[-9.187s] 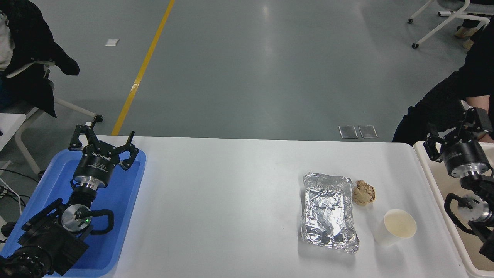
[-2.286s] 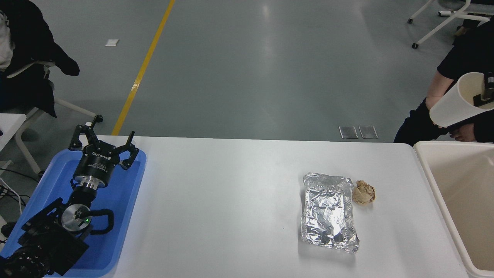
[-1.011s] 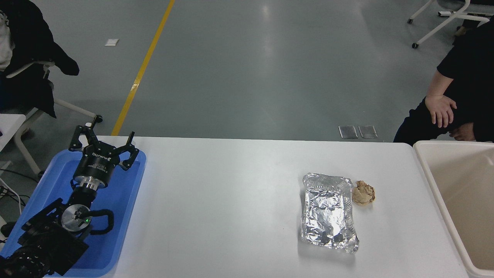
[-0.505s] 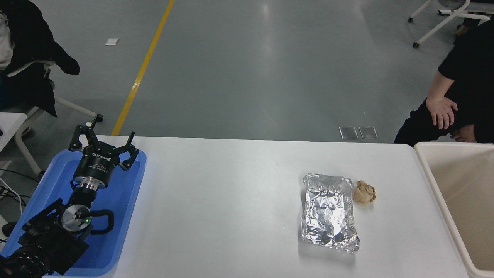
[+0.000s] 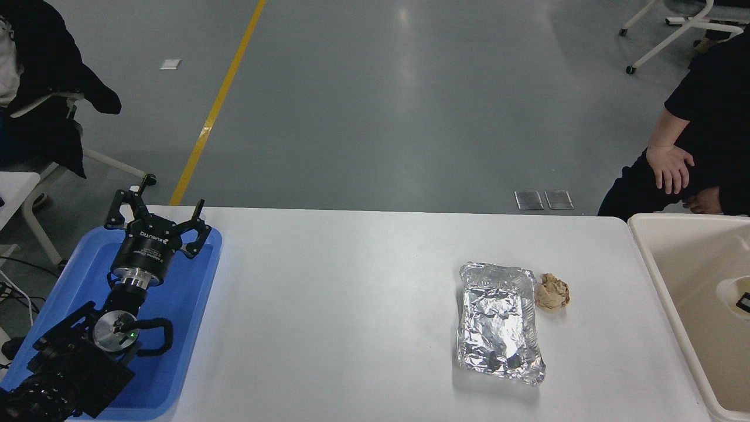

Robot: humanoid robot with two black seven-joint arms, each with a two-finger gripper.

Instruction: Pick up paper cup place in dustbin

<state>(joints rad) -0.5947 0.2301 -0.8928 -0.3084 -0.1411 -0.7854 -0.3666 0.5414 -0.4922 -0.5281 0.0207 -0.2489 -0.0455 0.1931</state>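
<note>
Two grippers (image 5: 157,218), one cup (image 5: 733,295), one bin (image 5: 656,275), one blue tray (image 5: 193,293), one foil tray (image 5: 498,319), one paper ball (image 5: 551,292), one person (image 5: 712,117).

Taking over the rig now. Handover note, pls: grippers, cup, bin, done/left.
Left gripper: open, parked over the blue tray.
Right gripper: only a black sliver shows at the frame's right edge, at the cup's rim; its state is unreadable.
Cup: off the table, within the bin's outline at the right edge. I can't tell whether it is held above the bin or lying inside.
Done: pick-up and carry to the bin.
Left: confirm the release, then retract the right arm.
The foil tray and paper ball are on the table.
</note>
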